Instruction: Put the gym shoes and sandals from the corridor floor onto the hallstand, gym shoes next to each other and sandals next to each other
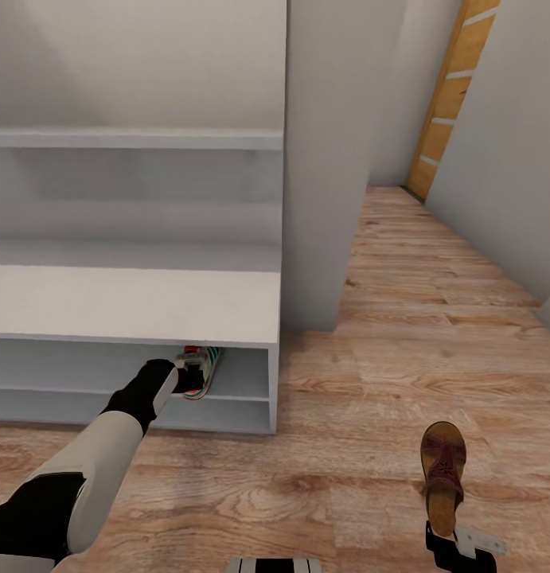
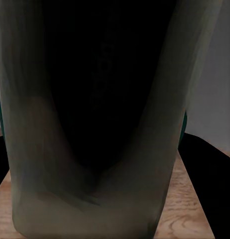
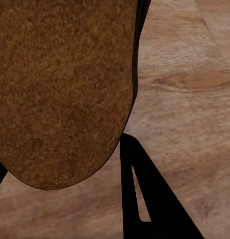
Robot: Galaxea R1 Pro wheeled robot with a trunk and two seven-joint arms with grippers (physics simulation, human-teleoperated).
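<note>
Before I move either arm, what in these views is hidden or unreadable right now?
- Sneaker, head view: the bench top and left gripper cover most of it; whether it rests on the shelf is unclear.
- Left wrist view: the dark shoe opening blocks the jaws.
- Sandal, head view: its heel meets the right gripper, cut off by the bottom edge; grip unreadable.
- Second sneaker and second sandal: whereabouts unknown.

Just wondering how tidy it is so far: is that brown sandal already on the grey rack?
No, in the head view the sandal is out over the wooden floor, well apart from the rack.
</note>
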